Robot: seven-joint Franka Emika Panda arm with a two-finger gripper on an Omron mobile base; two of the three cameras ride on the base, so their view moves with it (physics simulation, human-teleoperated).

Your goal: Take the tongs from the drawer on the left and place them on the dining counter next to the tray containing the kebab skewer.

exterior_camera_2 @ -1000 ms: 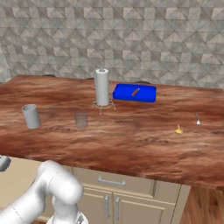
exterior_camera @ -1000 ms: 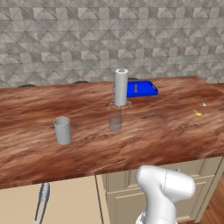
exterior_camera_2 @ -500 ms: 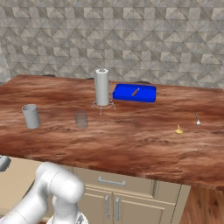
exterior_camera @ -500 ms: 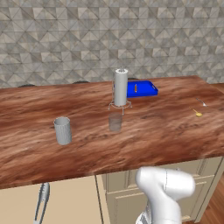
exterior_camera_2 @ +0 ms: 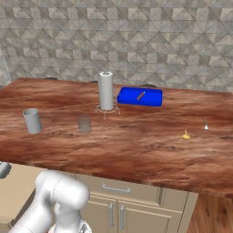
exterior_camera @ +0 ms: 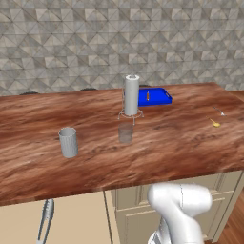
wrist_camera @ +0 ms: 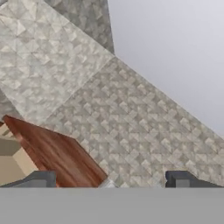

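Claw wide open w/ nothing in it, tongs lying in the drawer at lower left below the desk edge, so I'd say drop low, line up across both arms, then squeeze.

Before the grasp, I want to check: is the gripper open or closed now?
Open. In the hand view the gripper has its two dark fingertips far apart, with nothing between them.

Reddish-brown wood-grain desk, bright blue tray bearing an orange-brown kebab skewer, grey-silver tongs, grey triangle-patterned wall tiles.
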